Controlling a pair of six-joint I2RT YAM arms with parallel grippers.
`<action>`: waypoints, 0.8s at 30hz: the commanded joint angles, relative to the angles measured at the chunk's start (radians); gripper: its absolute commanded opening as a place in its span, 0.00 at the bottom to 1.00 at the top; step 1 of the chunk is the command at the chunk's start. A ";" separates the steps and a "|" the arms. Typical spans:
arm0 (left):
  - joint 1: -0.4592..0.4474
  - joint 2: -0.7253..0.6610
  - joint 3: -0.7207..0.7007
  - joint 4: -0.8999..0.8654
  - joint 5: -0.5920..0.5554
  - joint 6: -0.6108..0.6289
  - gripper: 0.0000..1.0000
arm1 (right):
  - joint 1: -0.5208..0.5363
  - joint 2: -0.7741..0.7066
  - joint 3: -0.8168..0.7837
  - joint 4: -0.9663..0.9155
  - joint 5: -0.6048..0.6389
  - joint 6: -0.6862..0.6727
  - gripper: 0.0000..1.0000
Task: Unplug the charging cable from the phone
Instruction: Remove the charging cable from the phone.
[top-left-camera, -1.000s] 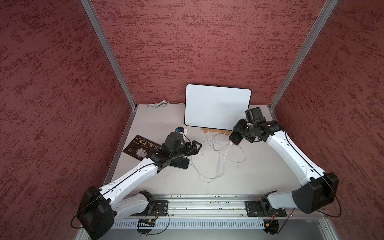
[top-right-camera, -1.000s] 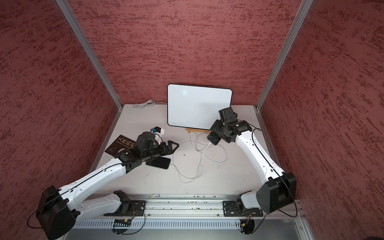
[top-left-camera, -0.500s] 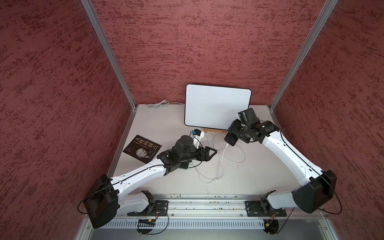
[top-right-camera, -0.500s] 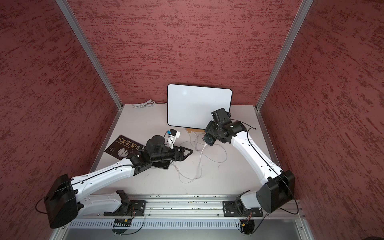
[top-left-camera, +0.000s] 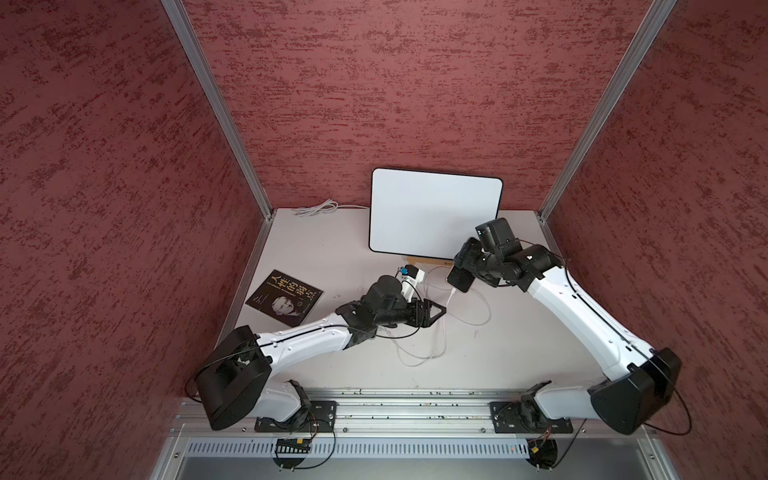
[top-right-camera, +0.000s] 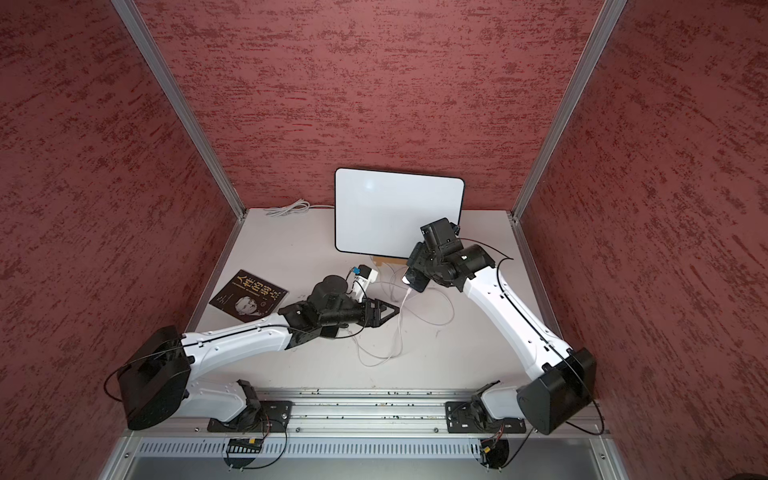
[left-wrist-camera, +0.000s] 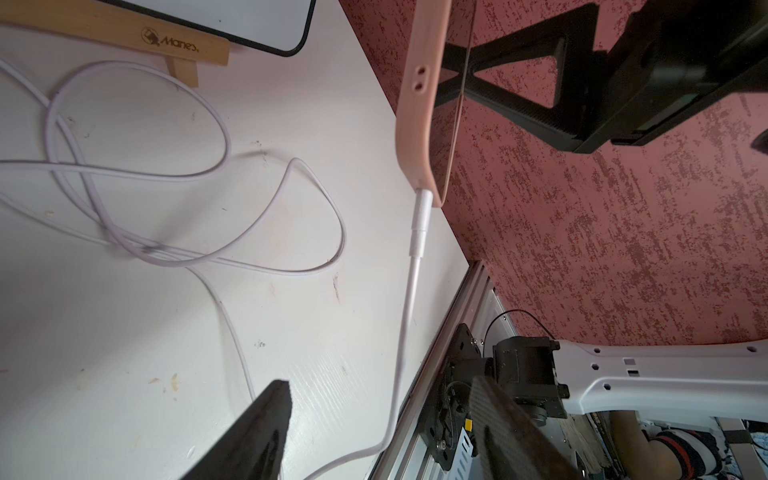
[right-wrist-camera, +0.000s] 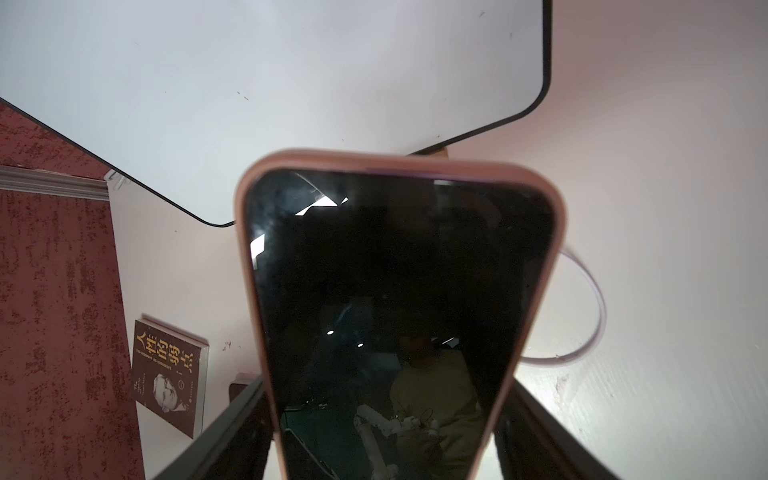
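Phone (right-wrist-camera: 399, 311); lower edge cut off

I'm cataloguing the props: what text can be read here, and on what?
"Manes": on the wooden stand, beside a small logo.
"人性的弱点": gold title on the book cover.
Smaller print on the book: too small to read.
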 joint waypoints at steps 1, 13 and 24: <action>-0.007 0.017 0.028 0.071 0.027 -0.005 0.70 | 0.018 -0.033 0.003 0.038 0.027 -0.003 0.36; -0.012 0.073 0.075 0.096 0.063 -0.003 0.52 | 0.038 -0.037 -0.014 0.054 0.022 0.002 0.36; -0.014 0.098 0.085 0.114 0.082 -0.010 0.33 | 0.048 -0.045 -0.022 0.057 0.015 0.005 0.36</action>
